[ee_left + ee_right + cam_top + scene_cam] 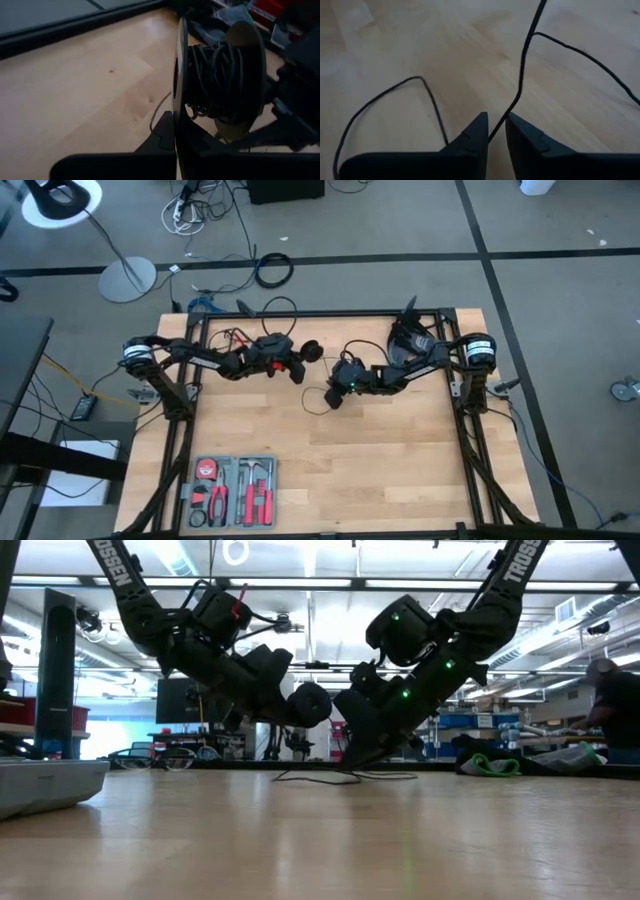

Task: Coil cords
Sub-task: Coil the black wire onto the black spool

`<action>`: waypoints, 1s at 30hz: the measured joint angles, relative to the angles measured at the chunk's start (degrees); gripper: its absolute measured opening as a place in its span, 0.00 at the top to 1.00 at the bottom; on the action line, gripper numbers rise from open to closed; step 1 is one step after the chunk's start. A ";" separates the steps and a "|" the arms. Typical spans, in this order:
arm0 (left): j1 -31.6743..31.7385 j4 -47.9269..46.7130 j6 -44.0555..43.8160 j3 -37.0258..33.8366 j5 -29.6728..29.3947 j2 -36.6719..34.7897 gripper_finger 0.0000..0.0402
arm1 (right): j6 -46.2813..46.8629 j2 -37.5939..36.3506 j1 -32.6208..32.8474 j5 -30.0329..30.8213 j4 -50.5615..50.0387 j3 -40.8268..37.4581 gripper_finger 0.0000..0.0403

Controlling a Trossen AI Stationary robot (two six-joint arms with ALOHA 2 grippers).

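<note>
A thin black cord (522,75) lies in loose loops (318,408) on the wooden table, and part of it is wound on a round black two-disc puck (220,75). My left gripper (300,366) is shut on the puck (312,352) and holds it above the table's middle. Just right of it, my right gripper (332,396) slants down at the table. Its fingers (520,132) stand narrowly apart, with the cord running up between them. Another loop (385,95) lies flat beside them. My left gripper pinches the puck's nearer disc by its rim (178,117) between its two fingers. It comes nearly level from the table's left. The puck (310,703) is lifted clear of the table with its discs on edge. My right gripper has the cord (496,131) between its fingertips, with a gap still showing. I cannot tell whether they touch it.
A tray of red-handled tools (232,492) sits at the near left corner. A dark heap (408,340) lies at the far right under the right arm, and red and black leads (235,337) at the far left. A person (615,710) stands beyond the table.
</note>
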 joint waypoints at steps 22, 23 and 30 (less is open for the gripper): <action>1.50 -0.72 0.11 1.62 1.01 0.00 1.00 | 1.04 -0.20 1.75 -0.94 -1.38 -0.10 0.99; 1.50 -1.13 0.11 1.62 0.97 0.00 1.00 | 1.06 -0.20 2.08 -1.95 0.39 -0.07 0.99; 1.21 -1.73 0.00 1.62 0.93 0.00 1.00 | 0.64 3.95 2.75 -7.12 -4.24 7.39 1.00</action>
